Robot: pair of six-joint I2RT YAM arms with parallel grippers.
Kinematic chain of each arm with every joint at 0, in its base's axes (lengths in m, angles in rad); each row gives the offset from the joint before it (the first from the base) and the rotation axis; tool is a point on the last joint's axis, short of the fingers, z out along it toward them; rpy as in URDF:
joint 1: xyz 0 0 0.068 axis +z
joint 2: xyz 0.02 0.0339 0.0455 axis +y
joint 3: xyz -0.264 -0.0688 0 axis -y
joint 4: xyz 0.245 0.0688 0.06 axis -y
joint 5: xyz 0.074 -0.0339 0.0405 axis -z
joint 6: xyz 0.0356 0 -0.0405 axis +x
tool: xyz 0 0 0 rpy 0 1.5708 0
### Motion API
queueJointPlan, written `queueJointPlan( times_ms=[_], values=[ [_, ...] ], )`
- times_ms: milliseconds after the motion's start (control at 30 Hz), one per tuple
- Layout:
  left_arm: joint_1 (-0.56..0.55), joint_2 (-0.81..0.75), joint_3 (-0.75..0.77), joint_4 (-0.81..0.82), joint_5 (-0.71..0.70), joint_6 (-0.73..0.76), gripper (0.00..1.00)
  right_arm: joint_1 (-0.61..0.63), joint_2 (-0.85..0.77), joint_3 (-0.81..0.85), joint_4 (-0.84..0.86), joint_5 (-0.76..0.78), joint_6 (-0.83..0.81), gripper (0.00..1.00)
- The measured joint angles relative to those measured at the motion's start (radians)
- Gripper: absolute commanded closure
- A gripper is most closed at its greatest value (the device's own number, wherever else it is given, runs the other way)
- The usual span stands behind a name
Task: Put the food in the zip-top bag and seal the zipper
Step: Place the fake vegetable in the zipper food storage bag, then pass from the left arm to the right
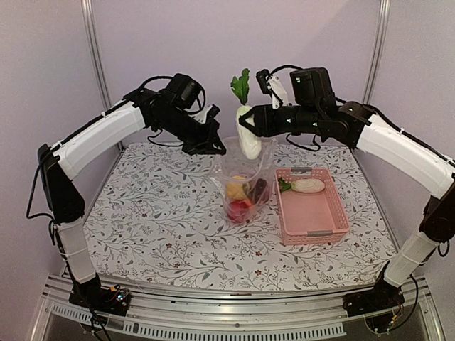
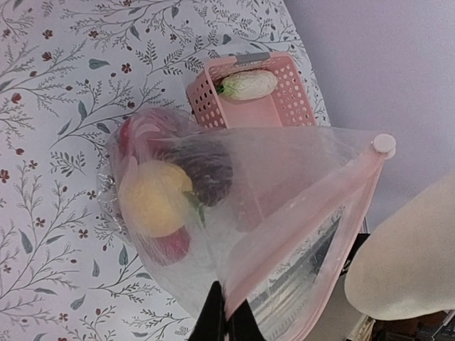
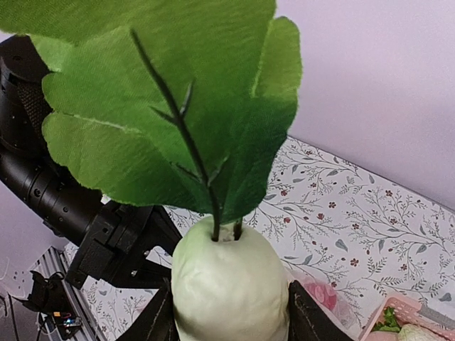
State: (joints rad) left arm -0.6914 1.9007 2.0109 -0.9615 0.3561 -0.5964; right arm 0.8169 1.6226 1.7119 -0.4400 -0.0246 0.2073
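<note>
**A:** While the right gripper (image 1: 247, 122) hangs over the middle of the table, its jaws are clamped on both sides of a white radish (image 1: 249, 142), with the green leaves (image 1: 240, 87) pointing straight up!

**B:** And underneath it?

**A:** Directly below sits the zip-top bag (image 1: 245, 177), mouth up and bottom resting on the cloth. The radish's lower end is level with that mouth, and the crinkled clear wall rises behind it. I can't tell whether it is inside the rim or only in front of it.

**B:** The left gripper (image 1: 211, 144)?

**A:** Pressed together, pinching the bag's mouth edge and holding it up. In its wrist view the pinkish zipper (image 2: 313, 227) runs away from the fingers to a small white slider (image 2: 384, 144).

**B:** What's crowding the space below?

**A:** Down in the bag there's a yellow round piece (image 2: 153, 199), a dark purple one (image 2: 210, 174) touching it, and a red piece (image 2: 170, 245) at the bottom. Below the right gripper and out to its own side, just beside the bag, is a pink basket (image 1: 313, 217). A second white radish (image 1: 307, 185) lies across its far end.

**B:** And the setting?

**A:** A tablecloth (image 1: 156, 227) printed with grey-green sprigs and little red flowers. There are pale lilac walls (image 1: 213, 35), metal posts (image 1: 92, 42) in the far corners, and an aluminium rail (image 1: 227, 312) along the near edge.
</note>
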Motion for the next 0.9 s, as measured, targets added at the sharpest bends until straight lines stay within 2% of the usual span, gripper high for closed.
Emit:
queueJointPlan(
  times_ms=[67,167,200,433,600,733,867,900],
  values=[
    [0.001,0.0,0.0,0.0,0.01,-0.002,1.0,0.001,0.016,0.0,0.019,0.019,-0.014,0.33],
    [0.005,0.0,0.0,0.0,0.024,-0.006,1.0,0.002,0.043,0.003,0.03,0.035,-0.027,0.05],
    [0.007,0.0,0.0,0.0,0.027,-0.007,1.0,0.002,0.051,0.007,0.029,0.037,-0.037,0.02],
    [0.017,0.0,-0.008,0.012,0.034,-0.018,1.0,0.007,0.034,0.014,-0.002,0.017,-0.024,0.01],
    [0.021,0.0,-0.03,0.029,0.042,-0.021,1.0,0.01,-0.076,-0.043,-0.024,-0.001,-0.023,0.01],
    [0.023,0.0,-0.031,0.035,0.05,-0.022,1.0,0.01,-0.159,-0.074,-0.065,-0.097,-0.049,0.15],
    [0.027,0.0,-0.031,0.04,0.061,-0.022,1.0,0.026,-0.172,-0.076,-0.121,-0.231,-0.105,0.34],
    [0.029,0.0,-0.031,0.042,0.066,-0.022,1.0,0.034,-0.167,-0.076,-0.141,-0.251,-0.121,0.35]
  ],
)
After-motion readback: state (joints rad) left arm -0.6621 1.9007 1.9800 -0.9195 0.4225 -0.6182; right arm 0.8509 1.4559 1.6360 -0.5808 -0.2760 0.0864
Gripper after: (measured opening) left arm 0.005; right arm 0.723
